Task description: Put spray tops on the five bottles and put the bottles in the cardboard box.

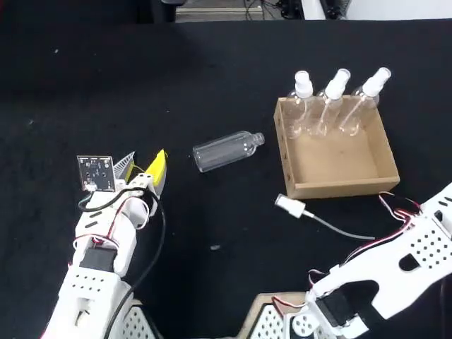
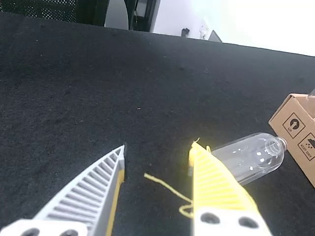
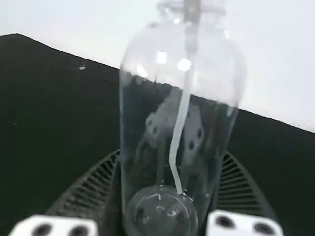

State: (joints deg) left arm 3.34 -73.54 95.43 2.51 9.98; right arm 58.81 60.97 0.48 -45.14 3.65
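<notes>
from above, the cardboard box (image 1: 342, 188) on the table (image 1: 141, 85) holds three capped bottles (image 1: 328, 109) upright along its far wall; an open bottle (image 1: 226, 150) lies left of the box and a loose spray top (image 1: 291, 206) just off its near left corner. at the left wrist, the left jaws gape wide and empty, the open bottle (image 2: 248, 157) lying between them and the box. at the right wrist, the right jaws are clamped on a held bottle (image 3: 182, 98) with a dip tube inside.

bottle (image 3: 182, 123) top cut off, cardboard box (image 2: 295, 127) partly cropped
</notes>
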